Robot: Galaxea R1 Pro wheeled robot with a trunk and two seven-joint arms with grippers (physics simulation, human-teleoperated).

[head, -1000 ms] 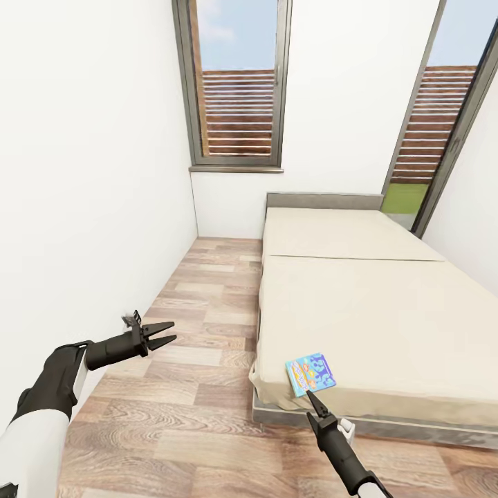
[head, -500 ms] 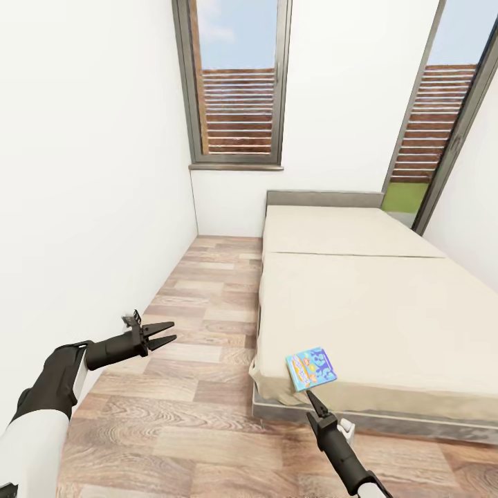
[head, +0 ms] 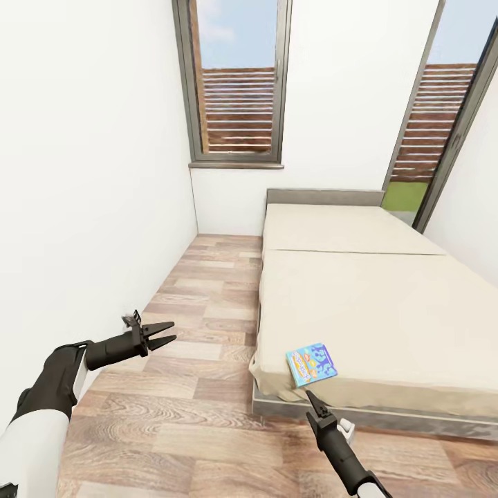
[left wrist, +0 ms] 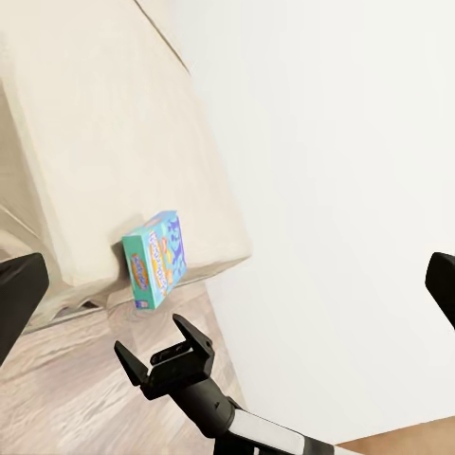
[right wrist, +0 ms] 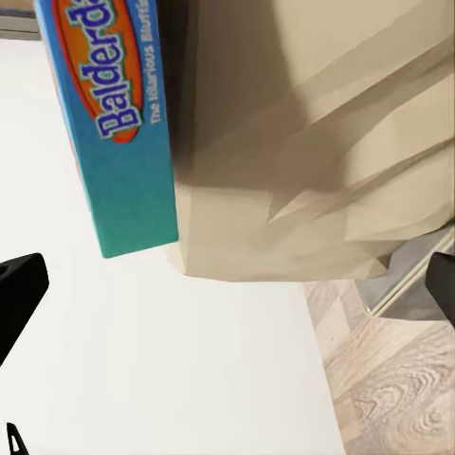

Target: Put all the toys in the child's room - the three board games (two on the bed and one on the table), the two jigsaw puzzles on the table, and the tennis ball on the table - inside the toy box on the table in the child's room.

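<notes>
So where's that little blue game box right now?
In the head view, the blue board game lies flat on the bed, at its near left corner, just beyond the right gripper.

blue board game [left wrist: 154,260] (lying flat), bed [left wrist: 104,133] corner

The left arm [head: 41,408] has a glossy white cylindrical upper shell at the lower left of the head view, then a matte black bulbous joint and a slim black forearm. It ends in a black two-fingered left gripper [head: 162,334] with a small notched bracket on top. The right gripper [head: 310,397] has two black tapered fingers on a ribbed black wrist.
</notes>
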